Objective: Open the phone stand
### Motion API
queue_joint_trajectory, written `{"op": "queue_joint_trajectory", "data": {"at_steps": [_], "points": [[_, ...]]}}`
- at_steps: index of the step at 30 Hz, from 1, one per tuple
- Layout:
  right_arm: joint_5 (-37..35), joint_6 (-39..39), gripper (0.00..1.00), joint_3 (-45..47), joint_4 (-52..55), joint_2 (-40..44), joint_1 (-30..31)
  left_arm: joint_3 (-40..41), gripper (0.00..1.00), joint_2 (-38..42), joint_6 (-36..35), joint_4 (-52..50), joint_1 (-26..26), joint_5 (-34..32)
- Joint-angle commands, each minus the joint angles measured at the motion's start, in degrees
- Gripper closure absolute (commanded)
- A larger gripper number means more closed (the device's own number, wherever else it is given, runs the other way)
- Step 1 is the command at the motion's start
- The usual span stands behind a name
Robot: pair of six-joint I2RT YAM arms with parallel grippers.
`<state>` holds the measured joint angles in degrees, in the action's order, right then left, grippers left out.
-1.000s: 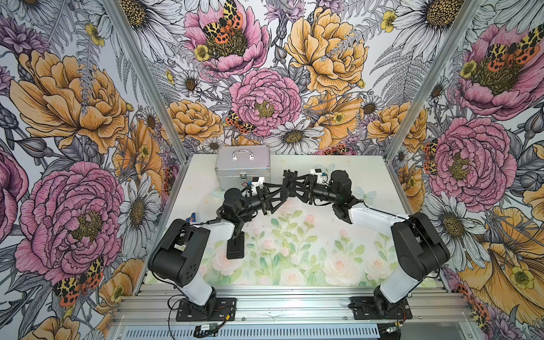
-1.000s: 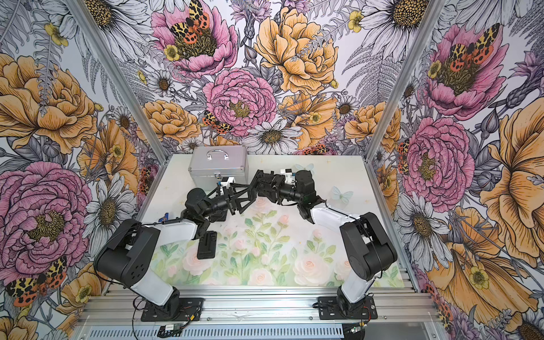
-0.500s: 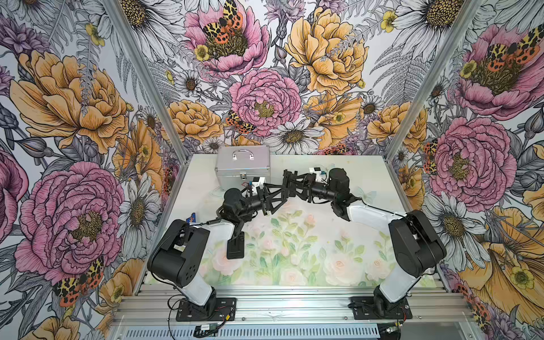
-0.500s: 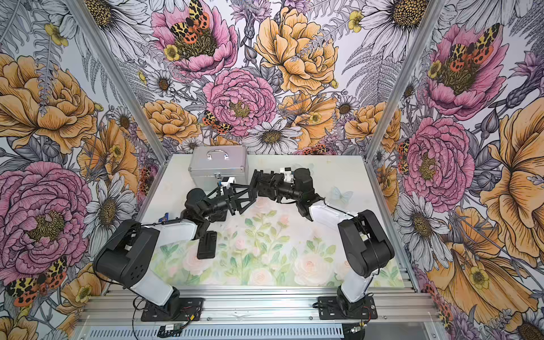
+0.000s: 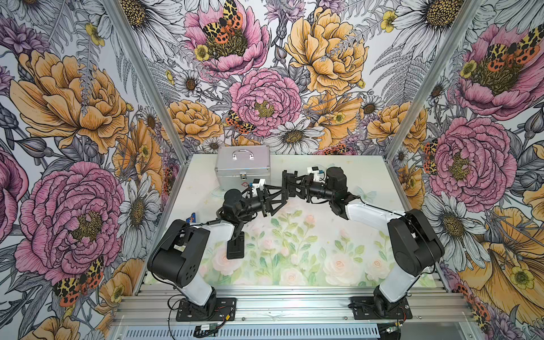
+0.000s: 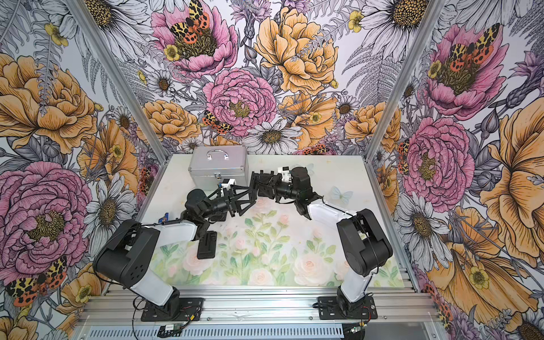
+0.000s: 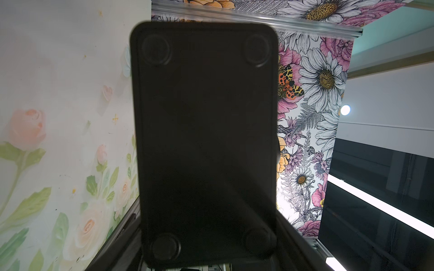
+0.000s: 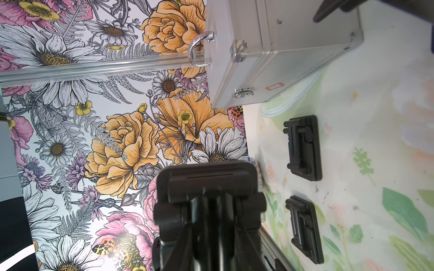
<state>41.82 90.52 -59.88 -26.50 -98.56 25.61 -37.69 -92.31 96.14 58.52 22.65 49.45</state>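
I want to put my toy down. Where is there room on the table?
Front middle of the mat, between the folded stand and the right arm. Also the back right corner. Crowded: back left, silver case, left gripper, right gripper.

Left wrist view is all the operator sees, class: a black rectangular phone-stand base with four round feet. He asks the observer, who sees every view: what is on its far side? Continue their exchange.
Observer: The right gripper faces the black folding phone stand from the side opposite the left gripper, off the floral mat.
Operator: Other stands?
Observer: Two more black stands lie folded on the mat.
Operator: Anything behind?
Observer: A closed silver metal case with a handle, by the back wall.
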Motion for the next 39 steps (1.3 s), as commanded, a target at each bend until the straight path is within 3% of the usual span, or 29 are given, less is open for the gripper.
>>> {"op": "queue_joint_trajectory", "data": {"at_steps": [1, 4, 8, 16, 19, 21, 24, 39], "points": [[0.5, -0.7, 0.81, -1.8, 2.2, -1.3, 1.3, 0.3, 0.53, 2.2, -1.3, 3.5, 0.5, 2.8], [0.6, -0.9, 0.85, -2.1, 2.3, -1.7, 1.6, 0.5, 0.53, 2.4, -1.3, 3.5, 0.5, 2.8], [0.7, -1.3, 1.00, -2.3, 2.9, -1.9, 1.6, 0.9, 0.53, 2.7, -1.3, 3.5, 0.4, 2.7], [0.6, -1.7, 1.00, -2.3, 3.2, -1.9, 1.6, 1.7, 0.52, 3.5, -1.4, 3.4, 0.2, 2.1], [0.8, -1.7, 1.00, -2.5, 3.2, -1.8, 1.6, 1.7, 0.40, 3.6, -1.4, 3.2, 0.2, 2.1], [1.0, -1.7, 1.00, -2.8, 3.2, -1.7, 1.7, 1.7, 0.20, 3.7, -1.5, 2.9, 0.2, 2.0], [1.2, -1.7, 1.00, -3.1, 3.2, -1.6, 1.6, 1.7, 0.01, 3.9, -2.0, 1.8, 0.2, 1.7], [2.4, -1.4, 1.00, -3.1, 3.3, 0.6, 0.1, 2.8, 0.01, 3.2, -4.6, -0.9, -1.5, 3.5]]}}
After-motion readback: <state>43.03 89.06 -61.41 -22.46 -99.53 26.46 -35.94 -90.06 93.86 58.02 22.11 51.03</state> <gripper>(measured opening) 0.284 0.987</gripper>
